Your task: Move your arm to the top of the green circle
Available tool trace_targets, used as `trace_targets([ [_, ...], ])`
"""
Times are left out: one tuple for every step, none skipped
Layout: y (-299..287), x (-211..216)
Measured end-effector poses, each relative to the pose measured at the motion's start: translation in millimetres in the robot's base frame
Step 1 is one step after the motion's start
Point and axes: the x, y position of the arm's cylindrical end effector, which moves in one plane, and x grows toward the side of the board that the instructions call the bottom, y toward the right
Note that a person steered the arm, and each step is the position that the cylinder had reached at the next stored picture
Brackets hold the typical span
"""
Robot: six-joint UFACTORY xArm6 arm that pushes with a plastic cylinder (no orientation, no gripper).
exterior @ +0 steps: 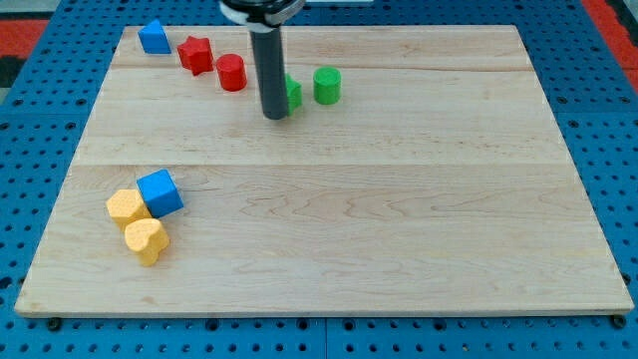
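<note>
The green circle [327,86] stands near the view's top, right of centre-left. My rod comes down from the view's top and my tip [275,116] rests on the board left of and slightly below the green circle. A second green block [292,94] is partly hidden behind the rod, between the rod and the green circle; its shape cannot be made out.
A red circle [231,73], a red star [195,54] and a blue block [154,38] lie in a row toward the view's top left. A blue cube [159,192] and two yellow blocks [127,206] [147,239] cluster at the lower left. The wooden board [399,219] lies on blue pegboard.
</note>
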Motion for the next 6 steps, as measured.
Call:
trace_targets([
  [-12, 18],
  [47, 47],
  [110, 1],
  [132, -81],
  [96, -126],
  [70, -140],
])
